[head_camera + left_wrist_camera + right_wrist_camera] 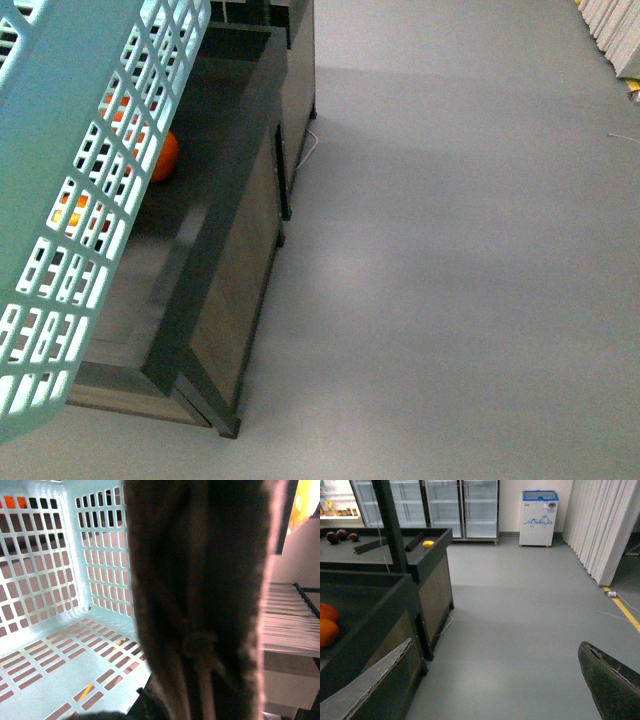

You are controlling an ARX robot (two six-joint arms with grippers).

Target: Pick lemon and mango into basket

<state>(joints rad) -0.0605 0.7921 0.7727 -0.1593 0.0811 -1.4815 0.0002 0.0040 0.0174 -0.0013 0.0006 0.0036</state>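
- The basket (60,120) fills the front view from 9 to 11 o'clock. It is tilted, and its slotted wall faces the camera.
- It covers part of a dark fruit bin (235,190) that runs from 11 o'clock down to 7 o'clock.
- One orange (166,157) lies in the bin at about 10 o'clock, just beside the basket's edge. More orange shows through the slots.
- Grey floor (450,260) fills the side from 12 to 6 o'clock.
- The left wrist view looks into the basket (50,680). A blurry dark brown bar (200,605) sits right in front of the camera.
- I cannot tell if the left gripper's fingers are apart or together.
- The right gripper (495,644) has its fingers (370,685) wide apart, with only floor showing between them.
- In the right wrist view, two oranges (326,625) lie in the near bin.
- A small yellow fruit (428,544) lies in the far bin, near its corner.
- Dark red fruits (340,534) lie further along that bin, and glass-door fridges (445,505) stand behind it.
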